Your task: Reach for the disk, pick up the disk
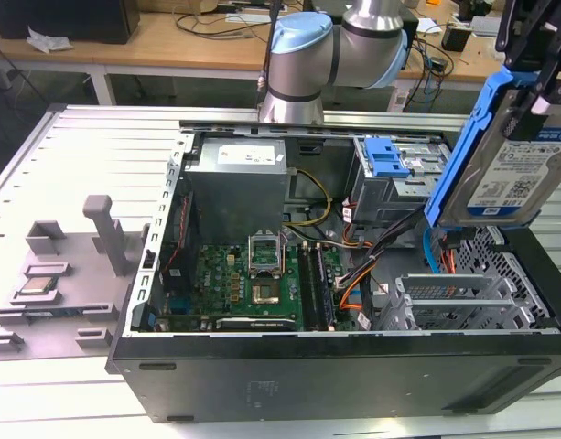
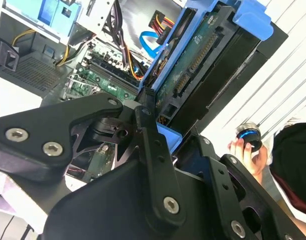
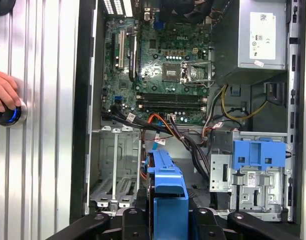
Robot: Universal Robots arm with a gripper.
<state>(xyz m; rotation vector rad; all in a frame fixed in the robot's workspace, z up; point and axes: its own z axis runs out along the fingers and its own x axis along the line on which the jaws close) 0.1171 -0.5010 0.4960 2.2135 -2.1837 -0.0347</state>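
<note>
Open computer case (image 1: 335, 375) lying on its side on a ribbed metal table (image 1: 88, 146), side panel off, insides exposed. Within it: green motherboard (image 1: 253, 283) with an open processor socket (image 1: 266, 256) near its middle, grey power supply box (image 1: 236, 187) toward the far wall, memory sticks (image 1: 315, 283) standing in their slots, a bundle of black, orange and yellow cables (image 1: 353, 270) running across toward the drive bays. Toward the exterior view's right, a metal drive cage (image 1: 394, 178) holding a blue plastic latch (image 1: 387, 157) on top; the same latch (image 3: 259, 155) and cage visible in the first wrist view, beside an empty perforated bay (image 3: 115, 170). Outside the case, at the exterior view's left, a grey fixture (image 1: 56, 274) with a small square silver chip (image 1: 37, 285) seated in it. The disk (image 1: 511, 160) lifted clear above the case's right end, held in the air, well apart from the bays below. Standing on edge, nearly upright, long axis running up and down with a slight lean, labelled face turned toward the exterior camera, blue bracket (image 1: 463, 151) framing its edge. In the second wrist view, circuit-board underside of the disk (image 2: 202, 60) turned toward the camera, connector edge facing toward the gripper (image 2: 165, 132). Black fingers (image 2: 148, 115) pinched onto the disk's upper end, bracket edge between them. A person's hand (image 3: 4, 92) resting on a round blue-lit button (image 3: 7, 114) on the table beside the case.
</note>
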